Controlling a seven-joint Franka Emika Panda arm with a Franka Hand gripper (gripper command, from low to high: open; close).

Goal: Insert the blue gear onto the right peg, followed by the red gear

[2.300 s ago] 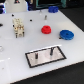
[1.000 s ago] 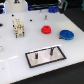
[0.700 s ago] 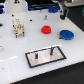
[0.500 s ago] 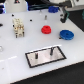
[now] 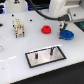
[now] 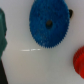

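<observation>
The blue gear [image 5: 66,34] lies flat on the white table at the exterior view's right; in the wrist view the blue gear [image 6: 48,22] shows its dark centre hole. To its left lies the smaller red gear [image 5: 46,30], cut off at the wrist picture's edge as the red gear [image 6: 80,59]. Nearer the camera, the right peg [image 5: 50,50] stands on the grey black-bordered plate [image 5: 55,56], with a shorter pin [image 5: 36,57] to its left. My gripper [image 5: 63,27] hangs just above the blue gear's left rim, open and holding nothing.
A pale wooden block-like object [image 5: 18,26] stands at the back left of the table. A small dark piece [image 5: 30,20] lies behind the red gear. A dark shape [image 6: 2,30] fills one edge of the wrist view.
The arm has swung toward the exterior view's right and come down over the blue gear. Both gears and the plate stayed where they were.
</observation>
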